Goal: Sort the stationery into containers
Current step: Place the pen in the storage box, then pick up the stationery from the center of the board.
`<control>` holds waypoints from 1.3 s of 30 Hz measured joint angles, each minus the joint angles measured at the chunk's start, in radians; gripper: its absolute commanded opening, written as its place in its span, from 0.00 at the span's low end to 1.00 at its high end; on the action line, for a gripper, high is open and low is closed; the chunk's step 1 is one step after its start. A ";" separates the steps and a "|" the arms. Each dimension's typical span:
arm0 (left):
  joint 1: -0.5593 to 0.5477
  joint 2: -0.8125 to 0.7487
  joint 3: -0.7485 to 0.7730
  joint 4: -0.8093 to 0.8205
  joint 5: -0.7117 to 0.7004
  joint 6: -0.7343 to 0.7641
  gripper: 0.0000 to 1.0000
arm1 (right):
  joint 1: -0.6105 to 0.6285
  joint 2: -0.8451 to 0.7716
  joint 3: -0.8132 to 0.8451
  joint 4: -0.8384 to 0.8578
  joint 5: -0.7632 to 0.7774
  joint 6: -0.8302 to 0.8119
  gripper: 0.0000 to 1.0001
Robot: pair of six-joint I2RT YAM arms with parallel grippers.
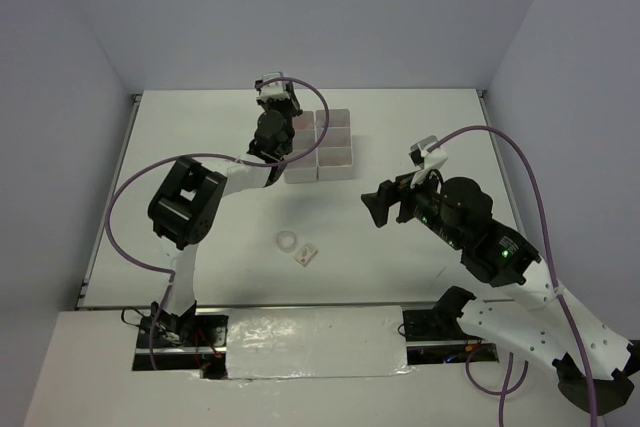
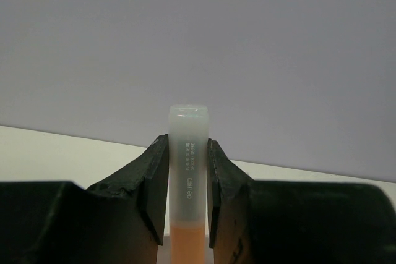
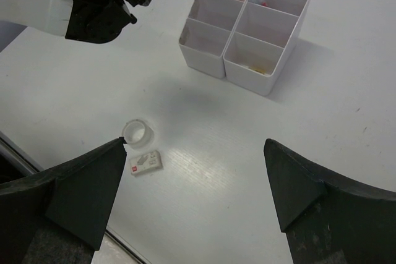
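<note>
Orange highlighter (image 2: 187, 177) was pinched by the left end effector (image 1: 279, 97) beside the containers (image 1: 336, 153), apparently for dropping in; the right end effector (image 3: 195, 144) was spread toward the tape ring (image 3: 137, 133).

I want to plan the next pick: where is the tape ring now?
In the top view, the tape ring lies slightly left of centre, close beside the eraser, on the near side of the containers.
</note>
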 measured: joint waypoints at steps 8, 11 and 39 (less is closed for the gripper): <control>0.000 0.012 -0.032 0.008 0.015 -0.002 0.46 | 0.000 0.000 0.000 0.000 -0.006 -0.002 1.00; 0.000 0.014 -0.061 0.011 0.021 -0.003 0.77 | 0.000 0.000 0.000 0.000 -0.008 -0.003 1.00; -0.167 -0.689 -0.152 -1.231 0.041 -0.356 0.99 | 0.000 0.040 0.000 0.000 0.026 0.002 1.00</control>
